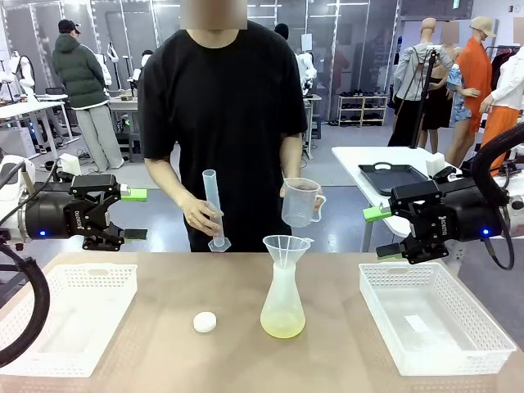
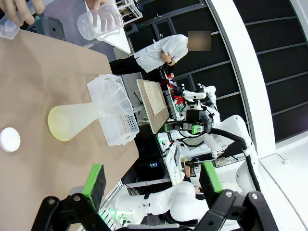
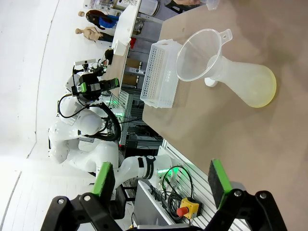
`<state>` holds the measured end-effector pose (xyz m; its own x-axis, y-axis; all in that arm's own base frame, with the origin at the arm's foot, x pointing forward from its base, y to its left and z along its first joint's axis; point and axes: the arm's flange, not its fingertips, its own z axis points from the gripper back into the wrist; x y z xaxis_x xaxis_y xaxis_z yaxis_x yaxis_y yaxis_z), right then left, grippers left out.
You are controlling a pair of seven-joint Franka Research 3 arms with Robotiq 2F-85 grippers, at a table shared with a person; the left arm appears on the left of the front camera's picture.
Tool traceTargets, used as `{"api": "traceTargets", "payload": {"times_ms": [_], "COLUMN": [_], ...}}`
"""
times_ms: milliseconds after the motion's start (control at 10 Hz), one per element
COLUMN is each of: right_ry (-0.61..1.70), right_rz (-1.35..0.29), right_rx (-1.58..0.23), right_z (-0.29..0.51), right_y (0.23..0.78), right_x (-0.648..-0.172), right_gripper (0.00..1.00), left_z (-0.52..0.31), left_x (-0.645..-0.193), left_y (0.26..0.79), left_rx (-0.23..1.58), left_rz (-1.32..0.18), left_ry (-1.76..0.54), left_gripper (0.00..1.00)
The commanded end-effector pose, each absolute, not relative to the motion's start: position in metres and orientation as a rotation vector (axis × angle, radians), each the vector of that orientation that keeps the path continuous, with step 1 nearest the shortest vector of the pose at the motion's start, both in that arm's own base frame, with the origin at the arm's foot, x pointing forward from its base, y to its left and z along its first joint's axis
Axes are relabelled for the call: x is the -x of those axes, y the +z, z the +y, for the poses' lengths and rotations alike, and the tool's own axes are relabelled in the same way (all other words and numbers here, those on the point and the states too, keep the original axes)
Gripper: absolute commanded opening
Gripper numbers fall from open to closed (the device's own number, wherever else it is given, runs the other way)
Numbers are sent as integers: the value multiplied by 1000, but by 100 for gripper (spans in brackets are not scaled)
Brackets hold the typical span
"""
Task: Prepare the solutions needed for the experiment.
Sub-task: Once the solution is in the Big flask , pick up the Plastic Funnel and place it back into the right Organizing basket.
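A frosted plastic flask (image 1: 283, 307) stands mid-table with a clear funnel (image 1: 286, 247) in its neck. The solutions show as pale yellow-green liquid (image 1: 282, 326) in the flask's bottom, also seen as a tint in the flask (image 2: 60, 125) and in the flask's base (image 3: 262, 94). Behind the table a person holds a graduated cylinder (image 1: 213, 209) in one hand and a plastic beaker (image 1: 300, 201) in the other. My left gripper (image 1: 135, 214) hovers open at the left, above the table. My right gripper (image 1: 381, 232) hovers open at the right. Both grip nothing.
A white cap (image 1: 205, 322) lies left of the flask. One white perforated basket (image 1: 61, 323) sits at the table's left, another white basket (image 1: 434, 315) at the right. A black tray (image 1: 393, 178) lies on a table behind.
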<state>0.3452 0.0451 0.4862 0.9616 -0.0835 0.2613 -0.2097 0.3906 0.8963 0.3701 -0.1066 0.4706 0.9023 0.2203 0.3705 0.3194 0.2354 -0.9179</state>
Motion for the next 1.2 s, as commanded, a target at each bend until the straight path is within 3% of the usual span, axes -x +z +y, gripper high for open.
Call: {"api": "traceTargets", "payload": {"times_ms": [0, 600, 1100], "right_ry": [90, 80, -19], "right_rz": [-294, -266, -230], "right_rx": [-1181, -1142, -666], "right_z": [47, 49, 75], "right_y": [488, 490, 548], "right_x": [-346, -346, -387], "right_gripper": [98, 99, 99], "left_z": [-104, -104, -104], "left_x": [-368, -368, -368], "left_y": [473, 473, 473], "left_rx": [1347, 1347, 1347], "left_rz": [-467, -467, -467], "left_ry": [-77, -77, -77], "left_gripper": [100, 100, 100]}}
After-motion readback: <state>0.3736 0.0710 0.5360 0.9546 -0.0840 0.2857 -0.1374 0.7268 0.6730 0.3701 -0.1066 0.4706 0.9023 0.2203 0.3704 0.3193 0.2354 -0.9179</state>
